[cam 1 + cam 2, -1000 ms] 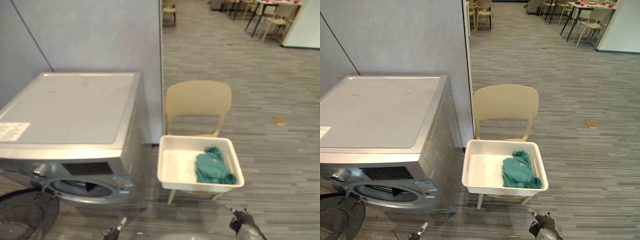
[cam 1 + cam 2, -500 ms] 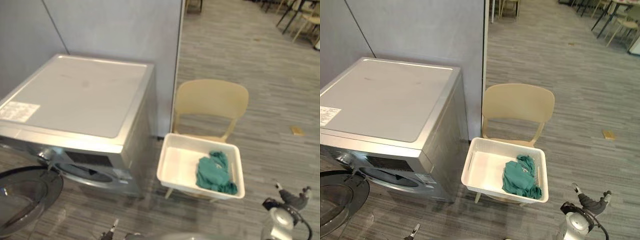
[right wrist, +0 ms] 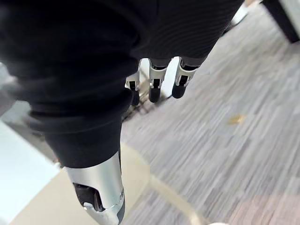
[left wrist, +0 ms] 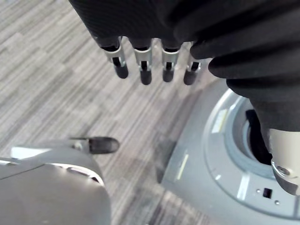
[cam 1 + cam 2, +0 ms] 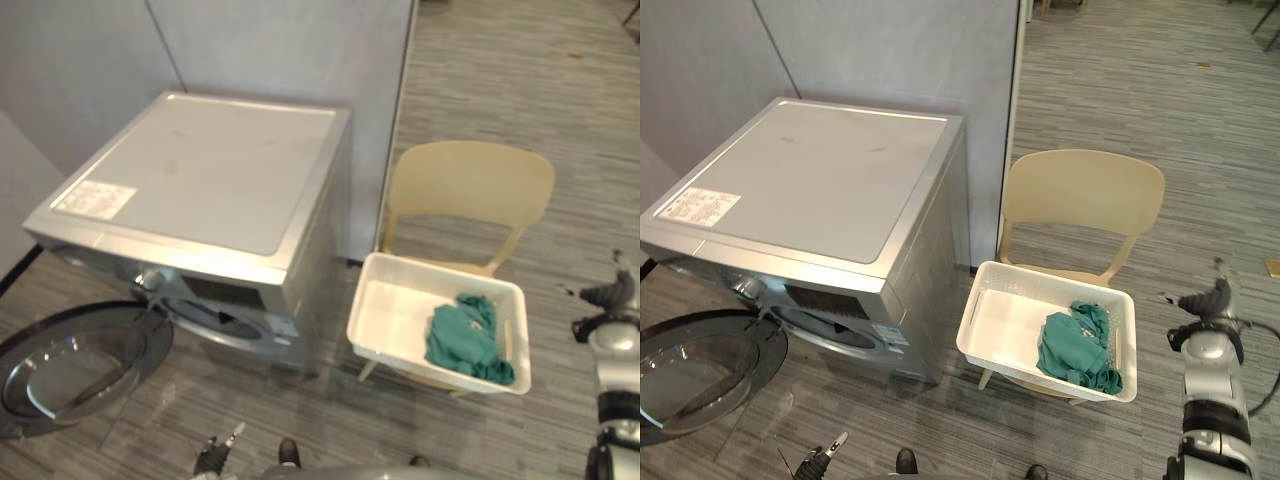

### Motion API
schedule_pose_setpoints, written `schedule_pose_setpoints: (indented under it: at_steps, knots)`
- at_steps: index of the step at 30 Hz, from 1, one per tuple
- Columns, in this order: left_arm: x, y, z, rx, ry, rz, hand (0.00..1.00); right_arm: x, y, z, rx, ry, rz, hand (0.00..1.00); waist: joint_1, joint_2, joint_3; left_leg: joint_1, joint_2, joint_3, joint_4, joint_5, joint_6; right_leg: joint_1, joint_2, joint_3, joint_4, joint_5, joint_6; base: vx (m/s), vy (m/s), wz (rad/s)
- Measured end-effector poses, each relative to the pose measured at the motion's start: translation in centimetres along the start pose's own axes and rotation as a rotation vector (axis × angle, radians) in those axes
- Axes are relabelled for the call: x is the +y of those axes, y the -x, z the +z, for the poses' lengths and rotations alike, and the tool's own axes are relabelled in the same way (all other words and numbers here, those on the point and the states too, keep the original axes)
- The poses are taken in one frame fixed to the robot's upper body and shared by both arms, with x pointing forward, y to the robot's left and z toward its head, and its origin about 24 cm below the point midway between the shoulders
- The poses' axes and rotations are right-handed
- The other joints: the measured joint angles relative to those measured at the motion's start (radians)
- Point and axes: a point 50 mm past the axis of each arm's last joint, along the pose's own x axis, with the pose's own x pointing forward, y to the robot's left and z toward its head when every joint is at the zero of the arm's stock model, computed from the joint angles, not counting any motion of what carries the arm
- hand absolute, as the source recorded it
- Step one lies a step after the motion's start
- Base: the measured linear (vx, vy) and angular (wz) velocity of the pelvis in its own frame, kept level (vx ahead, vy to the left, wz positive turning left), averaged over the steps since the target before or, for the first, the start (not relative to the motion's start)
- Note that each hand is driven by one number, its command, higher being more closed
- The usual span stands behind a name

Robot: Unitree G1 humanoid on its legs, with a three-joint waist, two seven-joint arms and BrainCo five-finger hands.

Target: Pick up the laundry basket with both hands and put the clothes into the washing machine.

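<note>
Locating the white laundry basket point(image 5: 395, 318) on the seat of the beige chair point(image 5: 470, 185), just right of the washing machine point(image 5: 210, 175), with the green clothes point(image 5: 465, 335) bunched in the half farther from the washing machine. Reading the right hand point(image 5: 1202, 303) as hanging empty to the right of the washing machine, beyond the basket and apart from it, with fingers point(image 3: 153, 89) straight and loosely side by side, thumb held off. Reading the left hand point(image 4: 144, 70) as hanging low in front of the washing machine, likewise empty, fingers straight in a row, thumb apart, well clear of the basket. Judging the pick-up as not yet started. Expecting trouble mainly from uneven contact: closing one hand on the rim ahead of the other, and so tipping the basket toward the clothes-laden side and spilling the load onto the floor right of the washing machine. Risking also a shove rather than a grasp, sliding the basket off the seat or skidding the chair away from the washing machine. Watching the open door point(image 5: 70, 365), lying low in front of the washing machine toward its left side: carrying the basket across at that height, and so striking the glass or blocking the drum opening point(image 5: 210, 320). Allowing for soft cloth snagging on the slotted wall and dropping short of the opening.
</note>
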Motion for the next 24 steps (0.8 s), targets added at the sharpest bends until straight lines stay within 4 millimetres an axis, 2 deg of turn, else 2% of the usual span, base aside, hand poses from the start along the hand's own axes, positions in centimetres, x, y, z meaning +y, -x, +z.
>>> schedule_pose_setpoints:
  at_steps: [1,4,7,13,17,24]
  knots:
    - [-0.1,0.0,0.2,-0.007,-0.004,-0.013,0.00,0.6,-0.4,0.8,-0.017,0.001,0.031,0.00,0.011,-0.009,0.019,-0.010,-0.003,-0.005,0.001,0.002,0.003,-0.005,-0.002,-0.004,-0.001,0.002,0.001,-0.02,0.004,0.17]
    - [-0.3,-0.1,0.7,-0.026,-0.003,-0.020,0.00,1.9,-1.1,2.4,-0.044,0.017,0.112,0.00,0.010,-0.021,0.056,-0.076,-0.013,-0.041,0.003,0.022,0.012,-0.046,-0.009,-0.030,-0.001,0.013,-0.004,0.00,0.006,0.28]
    - [-0.4,-0.2,0.9,-0.030,0.001,-0.022,0.00,2.9,-1.2,3.5,-0.077,0.028,0.182,0.00,0.017,-0.022,0.095,-0.098,-0.023,-0.062,0.003,0.027,0.013,-0.053,-0.018,-0.048,-0.001,0.016,-0.005,0.00,0.016,0.23]
    - [-0.8,-0.4,1.9,-0.061,0.013,-0.033,0.00,4.6,-0.7,4.4,-0.119,0.054,0.288,0.00,0.028,-0.036,0.115,-0.115,-0.024,-0.070,0.004,0.027,0.013,-0.065,-0.019,-0.053,-0.001,0.018,-0.008,0.02,0.004,0.04]
    - [-1.0,-0.5,3.4,-0.117,0.025,-0.043,0.00,5.5,-0.2,5.5,-0.178,0.075,0.338,0.00,0.028,-0.051,0.164,-0.127,-0.023,-0.070,0.021,0.026,0.013,-0.071,-0.020,-0.048,0.002,0.018,-0.008,-0.01,0.001,-0.02]
    - [-1.2,-0.5,4.3,-0.148,0.019,-0.069,0.00,6.9,0.3,5.6,-0.186,0.121,0.442,0.00,0.030,-0.061,0.194,-0.136,-0.022,-0.064,0.034,0.026,0.013,-0.090,-0.026,-0.031,0.021,0.018,-0.008,-0.03,0.012,-0.04]
